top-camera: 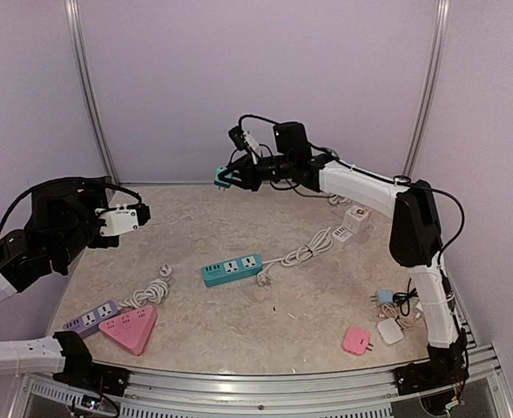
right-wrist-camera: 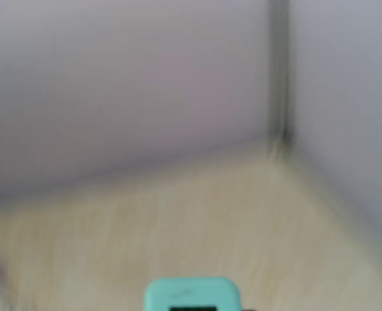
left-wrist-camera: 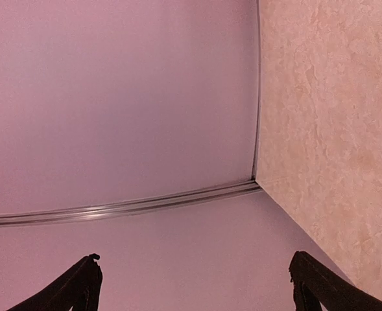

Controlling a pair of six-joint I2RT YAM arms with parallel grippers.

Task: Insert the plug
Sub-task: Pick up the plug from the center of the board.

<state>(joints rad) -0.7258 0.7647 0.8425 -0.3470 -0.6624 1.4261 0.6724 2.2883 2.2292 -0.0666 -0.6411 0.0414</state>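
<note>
Top external shows my R claw (top-camera: 235, 174) pinching the teal plug (top-camera: 222, 178) high above the desk (top-camera: 326, 305) far side, L claw (left-wrist-camera: 194, 285) spread w/ nothing in it, so I'd lower slowly, squaring pins over a teal power strip (top-camera: 232, 270) socket before pushing.

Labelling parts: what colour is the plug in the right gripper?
Teal plug, clearest in top external view.

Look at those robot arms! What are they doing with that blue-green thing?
The right gripper holds a small teal plug up in the air near the back wall. It is not in any socket yet. The teal power strip lies near the middle of the table. The left gripper hangs open at the left side, holding nothing.
</note>
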